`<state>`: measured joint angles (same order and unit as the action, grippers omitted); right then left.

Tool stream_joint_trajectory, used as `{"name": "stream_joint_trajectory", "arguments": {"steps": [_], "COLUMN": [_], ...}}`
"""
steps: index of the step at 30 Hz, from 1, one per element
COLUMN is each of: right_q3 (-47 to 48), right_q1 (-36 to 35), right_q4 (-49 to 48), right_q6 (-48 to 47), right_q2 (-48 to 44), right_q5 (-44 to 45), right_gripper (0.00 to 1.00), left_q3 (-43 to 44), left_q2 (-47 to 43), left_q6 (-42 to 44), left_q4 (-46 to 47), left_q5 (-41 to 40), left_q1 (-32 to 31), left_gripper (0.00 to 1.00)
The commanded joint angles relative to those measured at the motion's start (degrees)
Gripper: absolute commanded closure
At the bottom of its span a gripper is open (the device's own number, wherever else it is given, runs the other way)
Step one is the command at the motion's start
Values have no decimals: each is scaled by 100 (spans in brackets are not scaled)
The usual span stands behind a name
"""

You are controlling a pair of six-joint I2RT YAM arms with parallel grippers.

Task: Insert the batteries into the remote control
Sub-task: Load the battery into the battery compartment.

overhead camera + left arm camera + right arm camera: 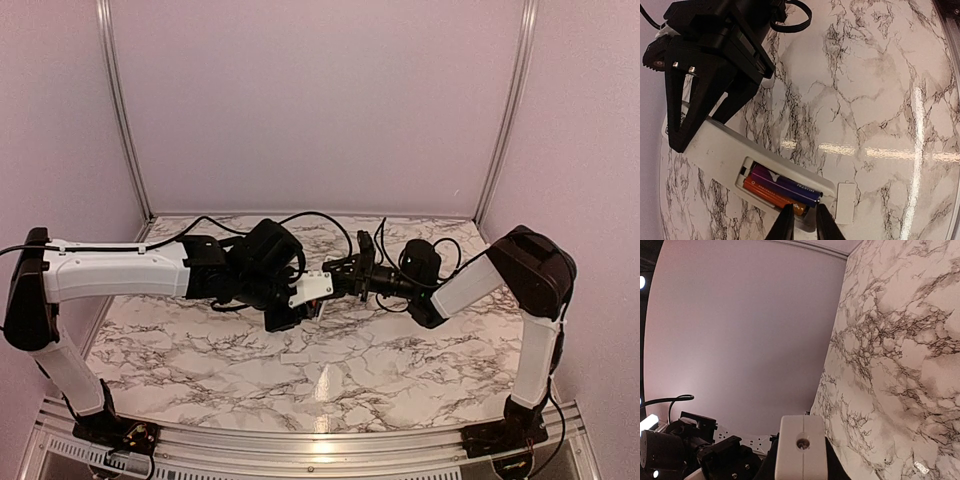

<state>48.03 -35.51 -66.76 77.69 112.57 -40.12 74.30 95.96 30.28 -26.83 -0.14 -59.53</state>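
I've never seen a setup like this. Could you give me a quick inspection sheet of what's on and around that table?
Surface: marble-patterned table, light reflections.
Job's things: remote control held between the arms, battery bay open; orange battery and dark battery side by side inside.
Clutter: small white piece by the remote's end; cannot tell what it is.
Grippers: right gripper clamps the remote's other end; left gripper nearly closed at the orange battery's tip, grip unclear.
Cables: black cables looped behind the arms.
Surroundings: plain pale walls, metal corner posts.
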Motion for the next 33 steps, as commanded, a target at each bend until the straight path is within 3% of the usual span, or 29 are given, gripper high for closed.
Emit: {"name": "stream_joint_trajectory", "arguments": {"steps": [1, 14, 23, 33], "right_q3": [4, 66, 96, 155], "right_q1": [-75, -79, -79, -89], "right_q4": [-197, -93, -43, -15], "right_q6": [11, -35, -35, -35], "right_q2": [-210, -205, -223, -227], "right_q5": [-93, -92, -115, -162], "right_gripper": [100, 100, 100, 100], "left_q3": [20, -281, -312, -244], "left_q2": [-77, -632, -672, -421], "left_q6": [36, 286, 801, 1192], "left_q4": [2, 48, 234, 371], "left_q5": [-153, 173, 812, 808], "left_q1": [-11, -14, -19, -24], "left_gripper": [81, 58, 66, 71]}}
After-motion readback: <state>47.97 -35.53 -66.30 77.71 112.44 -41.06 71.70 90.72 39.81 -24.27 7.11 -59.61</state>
